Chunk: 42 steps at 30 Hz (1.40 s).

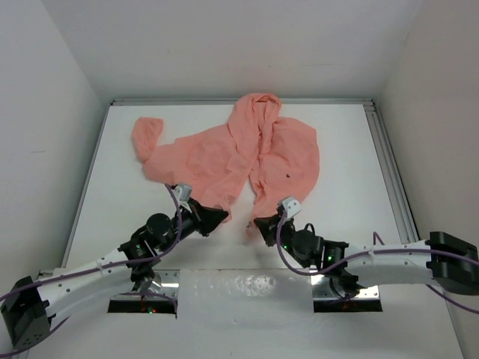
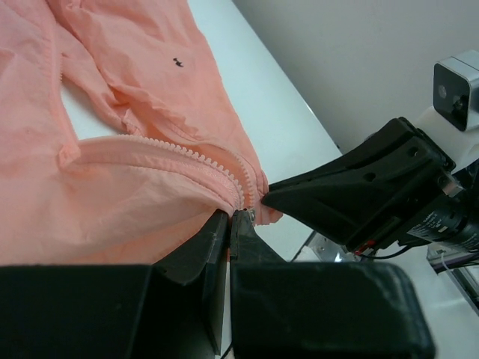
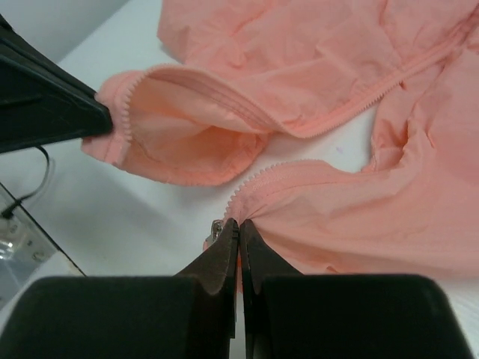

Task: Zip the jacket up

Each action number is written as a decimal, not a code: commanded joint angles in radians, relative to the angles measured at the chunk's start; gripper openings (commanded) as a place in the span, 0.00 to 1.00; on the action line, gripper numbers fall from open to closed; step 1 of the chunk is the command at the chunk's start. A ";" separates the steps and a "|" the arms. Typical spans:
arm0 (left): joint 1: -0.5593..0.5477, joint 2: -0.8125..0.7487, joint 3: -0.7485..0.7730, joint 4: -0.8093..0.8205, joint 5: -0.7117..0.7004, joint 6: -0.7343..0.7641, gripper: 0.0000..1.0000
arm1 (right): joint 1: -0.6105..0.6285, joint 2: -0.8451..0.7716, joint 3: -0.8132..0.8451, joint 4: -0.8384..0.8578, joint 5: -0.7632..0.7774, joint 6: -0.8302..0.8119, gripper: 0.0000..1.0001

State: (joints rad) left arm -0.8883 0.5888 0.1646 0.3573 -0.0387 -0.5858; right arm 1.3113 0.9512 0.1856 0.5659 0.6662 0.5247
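Note:
The salmon-pink jacket (image 1: 224, 153) lies spread on the white table (image 1: 344, 149), hood at the far side and front open. A tiny dark mark (image 1: 289, 176) shows on its right panel. My left gripper (image 1: 219, 217) is shut on the near end of the left panel's zipper edge (image 2: 187, 153), fabric pinched at its tips (image 2: 232, 217). My right gripper (image 1: 260, 224) is shut on the near corner of the right panel (image 3: 359, 217), beside the zipper teeth and a small metal piece (image 3: 217, 228). The two gripper tips sit a few centimetres apart.
White walls enclose the table on three sides. A metal rail (image 1: 389, 164) runs along the right edge. Both arm bases and metal plates (image 1: 142, 299) sit at the near edge. One sleeve (image 1: 147, 138) is bunched at the far left.

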 commanded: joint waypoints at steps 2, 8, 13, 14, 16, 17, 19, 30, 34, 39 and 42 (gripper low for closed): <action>0.006 0.002 0.044 0.080 0.034 -0.017 0.00 | 0.003 -0.058 -0.020 0.193 -0.013 -0.062 0.00; 0.006 0.058 0.042 0.146 0.048 -0.069 0.00 | 0.003 -0.066 -0.067 0.415 -0.085 -0.104 0.00; 0.006 0.066 0.064 0.173 0.043 -0.089 0.00 | 0.003 -0.058 -0.055 0.442 -0.135 -0.097 0.00; 0.006 0.063 0.058 0.186 0.045 -0.092 0.00 | 0.003 -0.061 -0.055 0.446 -0.139 -0.094 0.00; 0.006 0.065 0.053 0.216 0.048 -0.098 0.00 | 0.003 -0.062 -0.057 0.469 -0.151 -0.083 0.00; 0.006 0.065 0.040 0.233 0.046 -0.109 0.00 | 0.003 -0.058 -0.057 0.477 -0.154 -0.080 0.00; 0.006 0.066 0.030 0.276 0.043 -0.126 0.00 | 0.003 -0.054 -0.058 0.492 -0.160 -0.072 0.00; 0.006 0.060 -0.016 0.396 0.074 -0.152 0.00 | 0.003 -0.031 -0.054 0.540 -0.172 -0.068 0.00; 0.006 0.069 -0.019 0.410 0.089 -0.155 0.00 | 0.003 -0.031 -0.054 0.540 -0.166 -0.066 0.00; 0.006 0.081 -0.023 0.413 0.102 -0.152 0.00 | 0.003 -0.040 -0.055 0.543 -0.166 -0.069 0.00; 0.006 0.094 -0.030 0.434 0.112 -0.152 0.00 | 0.003 -0.042 -0.054 0.543 -0.168 -0.066 0.00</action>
State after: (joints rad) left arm -0.8886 0.6735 0.1471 0.7113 0.0460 -0.7383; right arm 1.3113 0.9192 0.1162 1.0416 0.5125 0.4454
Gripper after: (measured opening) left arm 0.013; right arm 0.002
